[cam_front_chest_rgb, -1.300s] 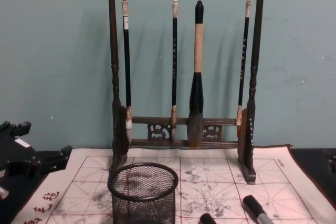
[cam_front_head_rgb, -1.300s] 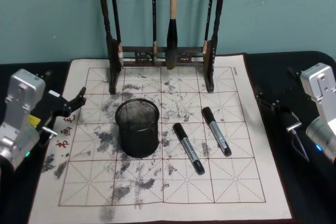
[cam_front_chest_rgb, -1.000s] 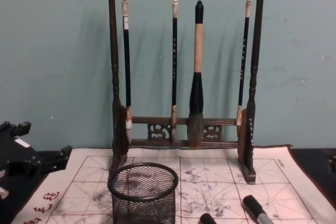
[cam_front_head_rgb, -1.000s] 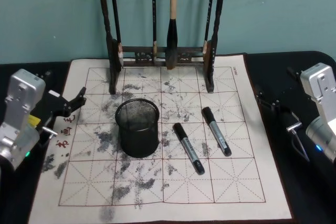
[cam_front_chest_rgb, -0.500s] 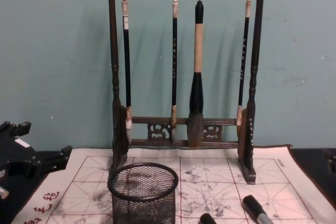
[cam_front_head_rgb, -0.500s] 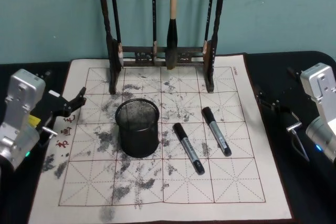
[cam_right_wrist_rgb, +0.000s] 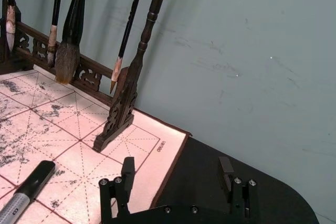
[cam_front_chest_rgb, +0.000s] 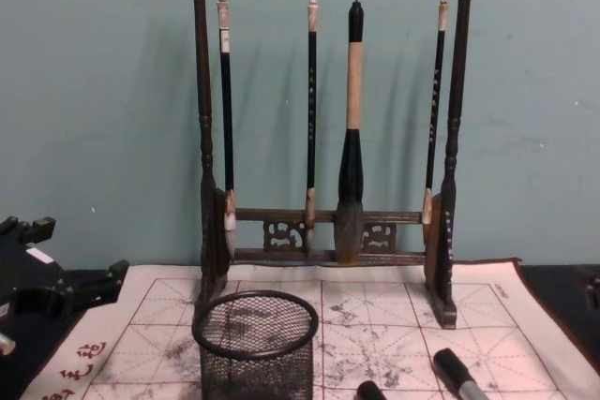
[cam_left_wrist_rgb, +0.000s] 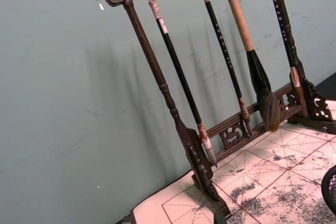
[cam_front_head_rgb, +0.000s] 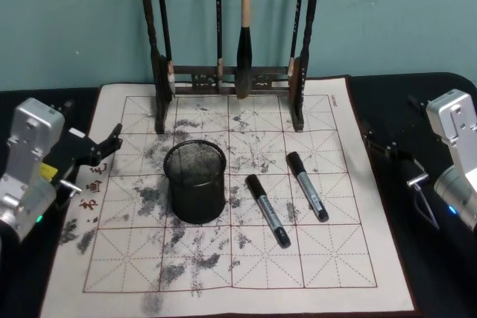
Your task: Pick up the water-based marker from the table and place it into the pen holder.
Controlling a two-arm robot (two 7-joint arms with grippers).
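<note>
Two black water-based markers lie on the stained mat (cam_front_head_rgb: pixel 328 266), one (cam_front_head_rgb: pixel 268 211) just right of the pen holder (cam_front_head_rgb: pixel 195 182) and the other (cam_front_head_rgb: pixel 307 185) further right. The pen holder, a black mesh cup, stands upright and looks to hold nothing. My left gripper (cam_front_head_rgb: pixel 103 147) hovers open at the mat's left edge, level with the cup. Off the mat's right edge, over the dark table, my right gripper (cam_right_wrist_rgb: pixel 176 174) is open and holds nothing. A marker's cap end (cam_right_wrist_rgb: pixel 26 192) lies to the left of it.
A tall dark wooden brush rack (cam_front_head_rgb: pixel 231 80) with several hanging brushes stands across the back of the mat, behind the cup. The teal wall is close behind it. The front part of the mat is clear of objects.
</note>
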